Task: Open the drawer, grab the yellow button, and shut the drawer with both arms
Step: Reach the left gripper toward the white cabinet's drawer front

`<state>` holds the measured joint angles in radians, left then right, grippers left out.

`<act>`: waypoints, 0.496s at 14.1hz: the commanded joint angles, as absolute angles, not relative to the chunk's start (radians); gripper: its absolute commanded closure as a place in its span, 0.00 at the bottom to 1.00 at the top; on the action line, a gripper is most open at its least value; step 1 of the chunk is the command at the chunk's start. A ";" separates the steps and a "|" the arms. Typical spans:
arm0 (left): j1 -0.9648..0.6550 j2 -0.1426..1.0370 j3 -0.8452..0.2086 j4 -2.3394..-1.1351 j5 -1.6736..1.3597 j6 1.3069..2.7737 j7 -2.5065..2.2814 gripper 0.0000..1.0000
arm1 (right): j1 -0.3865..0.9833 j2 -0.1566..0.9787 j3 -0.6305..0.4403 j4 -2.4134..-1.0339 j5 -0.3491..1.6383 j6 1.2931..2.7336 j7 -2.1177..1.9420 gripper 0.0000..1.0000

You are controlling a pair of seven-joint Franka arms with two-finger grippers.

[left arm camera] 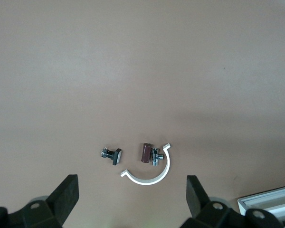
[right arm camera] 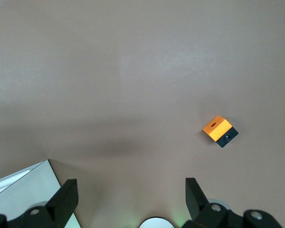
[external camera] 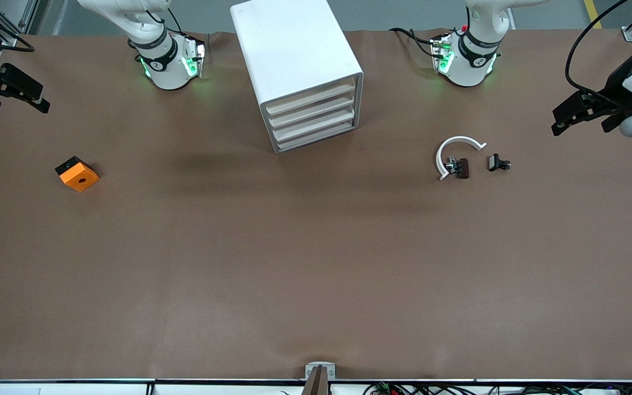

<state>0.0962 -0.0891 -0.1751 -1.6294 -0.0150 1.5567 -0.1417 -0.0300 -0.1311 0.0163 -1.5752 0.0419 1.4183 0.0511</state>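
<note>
The white cabinet [external camera: 294, 55] stands at the table's edge nearest the robots' bases, between them. Its highest drawer [external camera: 310, 96] is shut, like the two below it. The button is hidden. My left gripper [external camera: 560, 122] hangs open and empty over the left arm's end of the table. In the left wrist view the gripper [left arm camera: 132, 190] has bare table between its fingers. My right gripper [external camera: 22, 106] hangs open and empty over the right arm's end. In the right wrist view the gripper [right arm camera: 131, 190] is also over bare table.
An orange square block [external camera: 77, 174] lies toward the right arm's end, also in the right wrist view [right arm camera: 220, 131]. A white curved band [external camera: 456, 149] with a dark part [external camera: 461, 167] and a black clip [external camera: 498, 163] lie toward the left arm's end.
</note>
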 commanded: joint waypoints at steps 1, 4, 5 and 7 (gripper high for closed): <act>0.101 -0.078 -0.179 -1.603 0.002 1.531 -0.144 0.00 | -0.040 -0.156 0.026 -1.598 0.055 1.420 0.064 0.00; 0.104 -0.048 -0.179 -1.582 0.000 1.531 -0.132 0.00 | -0.040 -0.156 0.026 -1.598 0.055 1.425 0.064 0.00; 0.103 -0.020 -0.179 -1.562 0.000 1.531 -0.130 0.00 | -0.040 -0.156 0.026 -1.598 0.055 1.425 0.064 0.00; 0.094 0.033 -0.181 -1.548 0.000 1.531 -0.129 0.00 | -0.040 -0.155 0.026 -1.595 0.054 1.424 0.063 0.00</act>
